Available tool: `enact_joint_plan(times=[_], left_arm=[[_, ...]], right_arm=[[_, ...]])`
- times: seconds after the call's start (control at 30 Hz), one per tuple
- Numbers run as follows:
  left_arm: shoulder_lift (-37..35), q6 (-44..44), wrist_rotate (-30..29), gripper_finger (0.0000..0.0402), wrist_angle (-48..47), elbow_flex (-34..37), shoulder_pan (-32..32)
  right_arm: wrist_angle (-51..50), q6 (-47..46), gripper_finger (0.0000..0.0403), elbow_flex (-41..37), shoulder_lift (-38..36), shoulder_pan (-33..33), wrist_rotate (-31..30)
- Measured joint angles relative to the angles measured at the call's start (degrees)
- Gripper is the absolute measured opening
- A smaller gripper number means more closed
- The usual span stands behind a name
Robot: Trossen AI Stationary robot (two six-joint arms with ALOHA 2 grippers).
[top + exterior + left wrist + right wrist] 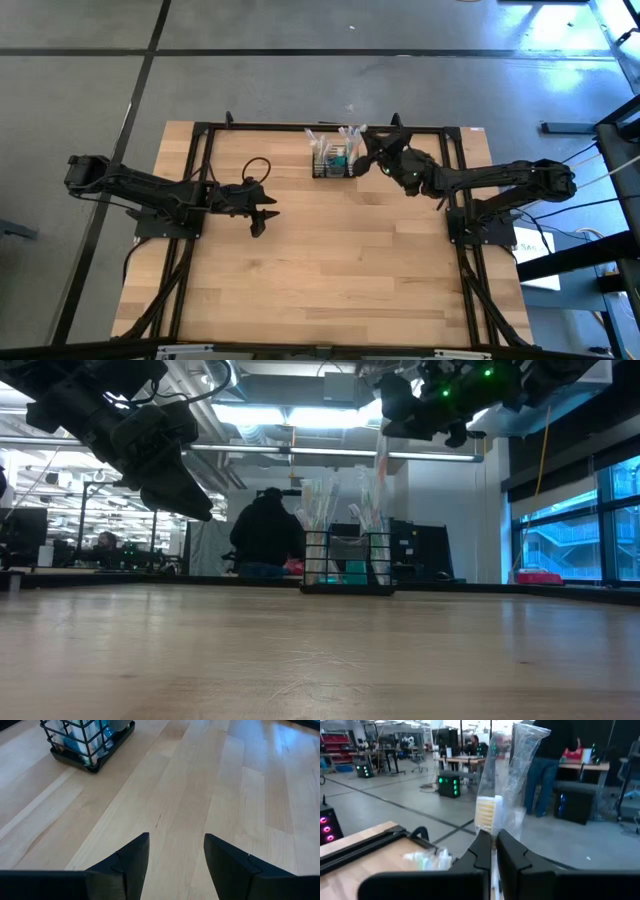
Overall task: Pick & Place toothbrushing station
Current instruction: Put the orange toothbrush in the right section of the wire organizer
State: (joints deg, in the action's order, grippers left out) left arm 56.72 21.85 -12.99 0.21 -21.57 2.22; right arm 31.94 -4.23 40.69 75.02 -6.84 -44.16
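The toothbrushing station, a small black wire-mesh caddy (333, 165), stands on its base at the table's far middle. It also shows in the low view (348, 565) and the left wrist view (87, 742). It holds wrapped pastel toothbrushes and teal tubes. My right gripper (368, 152) is just right of and above the caddy, shut on a wrapped toothbrush (492, 815). My left gripper (262, 218) hangs open and empty above the bare table, left of and nearer than the caddy (175, 855). My right gripper pinches a wrapped toothbrush between its two fingers (512, 855), just below the bristle head (486, 817). The fingers come roughly level from the table's right and lie across the brush. The brush stands upright, and in the low view its wrapper (380, 480) reaches down into the caddy.
A black metal frame (200, 130) runs along the table's far edge and both sides, close behind the caddy. The wooden top (330, 270) spreads toward the near edge. A person in dark clothes (265, 530) stands in the room beyond the table.
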Motion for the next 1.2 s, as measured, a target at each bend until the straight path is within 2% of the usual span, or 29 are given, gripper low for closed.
enact_joint_plan(times=[0.23, 0.63, 1.2], left_arm=[[0.0, 0.0, 0.0, 0.0184, 0.0, 0.01, 0.0], [-0.01, 0.0, -0.02, 0.0184, 0.0, 0.01, 0.0], [-0.01, -0.02, -0.01, 0.0184, 0.0, 0.01, 0.0]], right_arm=[[1.09, 1.97, 0.0011, 0.0, 1.24, -1.84, 0.02], [2.91, 2.28, 0.0011, 0.0, 8.95, -3.99, -1.68], [4.17, -4.33, 0.0011, 0.02, 17.71, -4.31, -1.03]])
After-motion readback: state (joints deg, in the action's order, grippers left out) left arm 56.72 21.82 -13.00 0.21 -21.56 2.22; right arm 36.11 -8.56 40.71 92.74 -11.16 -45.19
